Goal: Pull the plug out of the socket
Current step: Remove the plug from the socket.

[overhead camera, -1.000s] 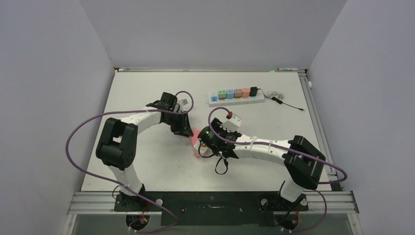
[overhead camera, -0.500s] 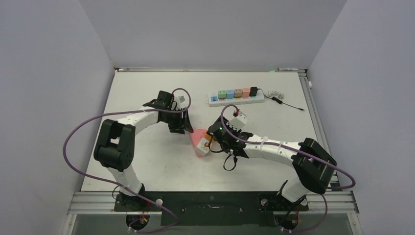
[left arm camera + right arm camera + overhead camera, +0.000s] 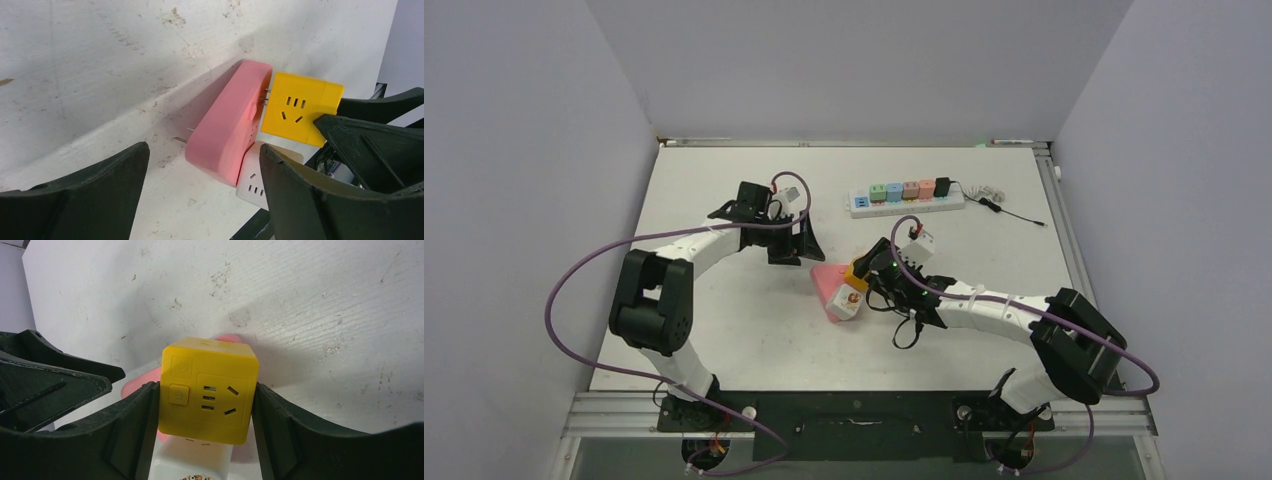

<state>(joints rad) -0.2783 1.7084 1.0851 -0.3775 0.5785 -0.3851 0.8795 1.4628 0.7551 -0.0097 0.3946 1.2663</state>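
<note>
Over the last second the left gripper (image 3: 203, 146) has spread wide and backed off the pink socket (image 3: 225, 130), holding nothing now. Right gripper (image 3: 205, 390) is clamped on both sides of the yellow plug (image 3: 300, 107), which sits mid-table (image 3: 724, 330), joined to the socket by 2 metal pins showing in a thin gap. I'd say the pull is only partly done: nothing braces the socket, so the left gripper looks due to re-grip it before the right one draws the plug straight out. How deep the pins sit is hidden, and a white cube (image 3: 257, 182) under the plug is half covered.
</note>
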